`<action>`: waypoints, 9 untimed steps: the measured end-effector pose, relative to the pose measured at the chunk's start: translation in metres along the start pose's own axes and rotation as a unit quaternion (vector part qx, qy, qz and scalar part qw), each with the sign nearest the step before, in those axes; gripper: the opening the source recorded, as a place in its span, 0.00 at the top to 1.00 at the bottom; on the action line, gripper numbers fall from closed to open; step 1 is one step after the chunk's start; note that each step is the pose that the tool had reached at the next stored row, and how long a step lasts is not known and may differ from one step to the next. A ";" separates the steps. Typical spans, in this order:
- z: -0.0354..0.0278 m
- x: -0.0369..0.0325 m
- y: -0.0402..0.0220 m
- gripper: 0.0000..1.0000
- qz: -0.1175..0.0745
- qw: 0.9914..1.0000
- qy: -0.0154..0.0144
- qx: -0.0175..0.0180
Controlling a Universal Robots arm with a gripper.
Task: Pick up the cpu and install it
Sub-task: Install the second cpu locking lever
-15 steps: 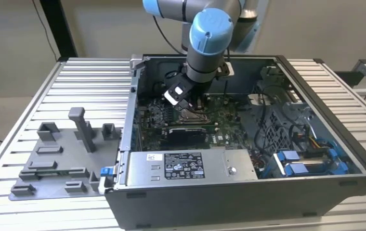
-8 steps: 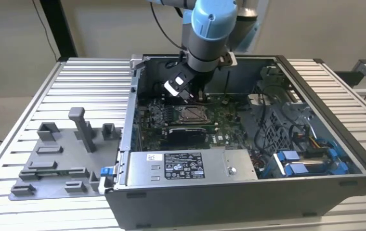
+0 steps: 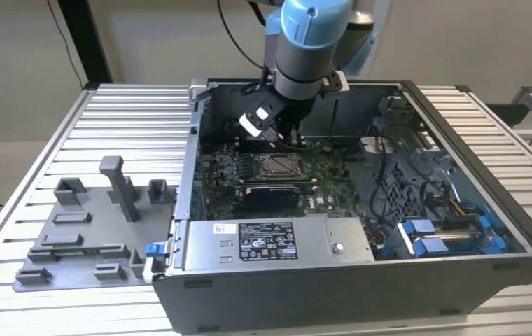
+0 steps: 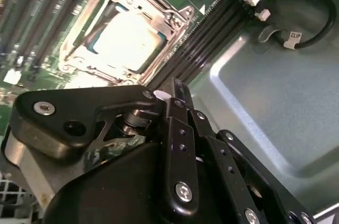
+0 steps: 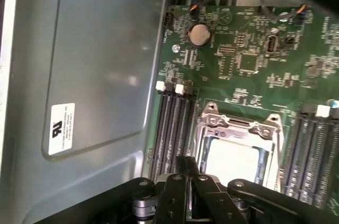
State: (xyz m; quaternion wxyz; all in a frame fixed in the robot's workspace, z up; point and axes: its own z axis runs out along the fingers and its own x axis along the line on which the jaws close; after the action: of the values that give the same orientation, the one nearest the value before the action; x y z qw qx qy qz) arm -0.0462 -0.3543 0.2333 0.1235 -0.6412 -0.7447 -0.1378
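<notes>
The cpu (image 3: 277, 166) lies flat in the socket frame (image 3: 278, 155) on the green motherboard inside the open computer case. Its pale silver top shows in both wrist views (image 4: 128, 41) (image 5: 231, 163), ringed by the metal socket frame (image 5: 237, 124). My gripper (image 3: 283, 140) hangs just above the board, a little behind the socket in the exterior view. The black fingers (image 4: 177, 90) (image 5: 188, 170) are pressed together with nothing between them, and their tips sit beside the socket's edge, apart from the cpu.
Black memory slots (image 5: 172, 128) run beside the socket. The case's grey side wall (image 5: 95, 75) stands close by. A power supply (image 3: 276, 241) fills the case's front, with blue drive parts (image 3: 444, 234) at the exterior view's right. Grey fixture blocks (image 3: 89, 224) sit on the table outside.
</notes>
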 end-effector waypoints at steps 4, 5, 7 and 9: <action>-0.0061 -0.0028 0.0001 1.00 0.000 1.000 -0.011 0.002; -0.0077 -0.0035 0.0002 1.00 0.000 1.000 -0.014 0.002; -0.0110 -0.0046 0.0004 1.00 0.000 1.000 -0.019 0.003; -0.0163 -0.0042 0.0008 1.00 0.000 1.000 -0.021 0.003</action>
State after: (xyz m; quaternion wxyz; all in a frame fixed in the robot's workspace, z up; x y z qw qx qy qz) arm -0.0446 -0.3640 0.2470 0.1102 -0.6436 -0.7474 -0.1222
